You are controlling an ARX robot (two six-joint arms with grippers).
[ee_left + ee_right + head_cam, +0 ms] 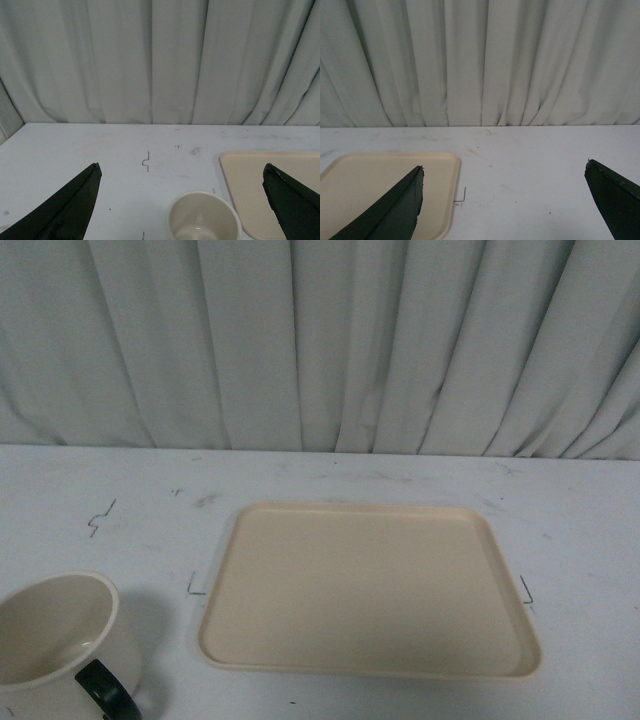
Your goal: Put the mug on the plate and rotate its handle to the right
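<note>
Cream tapered mug [58, 638], black loop handle [105, 690] toward robot: upright on white table [400, 475], left of beige rectangular plastic plate [370, 580] | left gripper [181, 167] nearer, jaws apart, mug just ahead | right gripper [504, 166] jaws apart, empty.

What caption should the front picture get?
Cream mug with black handle stands left of the bare beige plate on the white table.

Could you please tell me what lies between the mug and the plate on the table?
Between the mug and the plate, the front view shows only table with a small black mark.
</note>
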